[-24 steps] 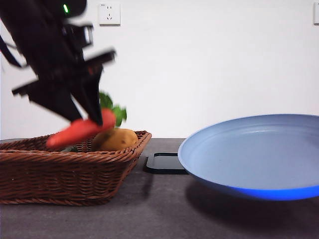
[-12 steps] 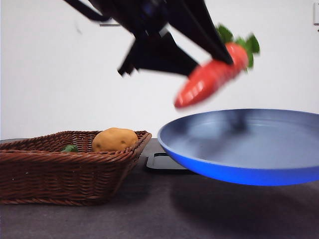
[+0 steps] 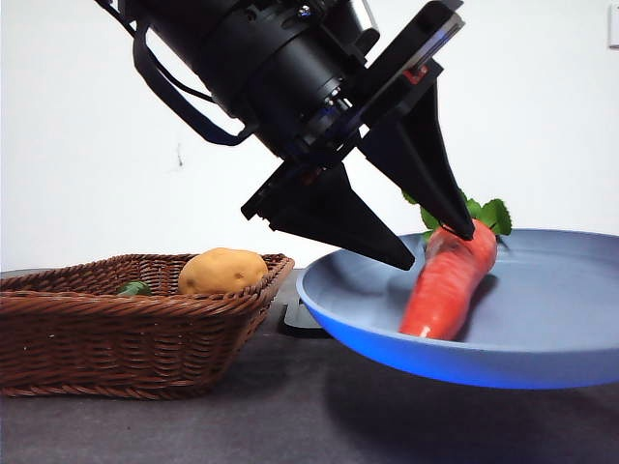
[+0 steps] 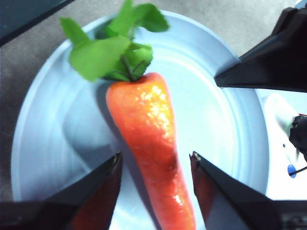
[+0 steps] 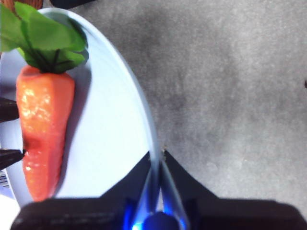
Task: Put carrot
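We see the carrot (image 3: 447, 283) lying in the blue plate (image 3: 561, 290), its tapered tip toward the plate's near rim and its green leaves (image 3: 484, 213) at the far, thick end. In the left wrist view the carrot (image 4: 151, 139) lies along the plate's (image 4: 225, 129) middle, leaves (image 4: 108, 48) spread over the pale surface.

The left gripper (image 3: 440, 246) hangs over the carrot with its jaws spread wide, one on each side of the carrot. In the front view one jaw tip appears to touch the carrot's upper side; the other ends just beside it, above the plate's rim. We note in the left wrist view that both jaws (image 4: 156, 167) flank the carrot with a strip of plate showing between each jaw and the orange skin.

The plate is held off the table, tilted, over the right part of the tabletop. The right gripper (image 5: 156, 160) has its jaws closed narrowly on the plate's rim (image 5: 144, 120), seen edge-on between them; the carrot (image 5: 43, 129) lies across the plate from that grip.

Toward the table's left edge stands a brown wicker basket (image 3: 116, 338) holding a yellow-brown potato (image 3: 222, 271) and a small green item (image 3: 134, 288). A black flat object (image 3: 295, 317) lies on the dark tabletop (image 3: 290, 416) between basket and plate, partly hidden by the plate.
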Available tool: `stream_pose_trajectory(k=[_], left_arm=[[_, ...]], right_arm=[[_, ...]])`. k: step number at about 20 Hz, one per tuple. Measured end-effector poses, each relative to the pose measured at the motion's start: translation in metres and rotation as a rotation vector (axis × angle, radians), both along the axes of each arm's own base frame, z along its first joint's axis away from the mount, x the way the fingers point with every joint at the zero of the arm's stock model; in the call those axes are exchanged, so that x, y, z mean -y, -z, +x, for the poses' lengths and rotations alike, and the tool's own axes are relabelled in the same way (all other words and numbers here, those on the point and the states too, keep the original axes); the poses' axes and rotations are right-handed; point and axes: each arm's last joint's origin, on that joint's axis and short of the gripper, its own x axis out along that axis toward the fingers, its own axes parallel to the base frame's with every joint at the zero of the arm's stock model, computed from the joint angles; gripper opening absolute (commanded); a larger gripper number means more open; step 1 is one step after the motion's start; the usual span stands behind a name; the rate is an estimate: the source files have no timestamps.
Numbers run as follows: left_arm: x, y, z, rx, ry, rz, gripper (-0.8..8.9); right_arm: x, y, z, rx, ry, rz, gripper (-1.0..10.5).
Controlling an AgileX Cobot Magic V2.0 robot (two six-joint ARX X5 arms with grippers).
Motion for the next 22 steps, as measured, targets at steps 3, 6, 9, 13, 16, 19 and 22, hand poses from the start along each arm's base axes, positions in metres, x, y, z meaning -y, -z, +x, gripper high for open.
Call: stream_pose_trajectory(k=[3,6,9,13,16,19,22], left_arm=[[-0.006,-0.008,-0.002,0.0,-0.007,0.002,2.57],[-0.03,-0.047,-0.011,0.05,-0.034,-0.058,2.57],[-0.062,-0.084,-0.029,0.107,-0.065,-0.101,2.57],[-0.109,-0.116,-0.061,0.218,-0.173,-0.05,2.57],[-0.139,-0.128,-0.083,0.277,-0.251,-0.002,2.57],[-0.156,-0.135,-0.097,0.314,-0.282,-0.009,2.57],[-0.16,-0.137,-0.1,0.32,-0.285,-0.016,2.57]], right_arm=[[0.0,0.0,0.0,-0.004,0.004,0.001,0.0],[0.0,0.004,0.002,-0.034,0.007,-0.005,0.0],[-0.001,0.009,0.015,-0.106,0.014,-0.024,0.0],[0.0,0.002,0.052,-0.097,0.032,-0.039,0.0],[0.005,-0.01,0.093,-0.047,0.062,-0.041,0.0],[0.007,-0.013,0.139,-0.027,0.083,-0.041,0.0],[0.004,-0.004,0.181,-0.056,0.086,-0.045,0.0]])
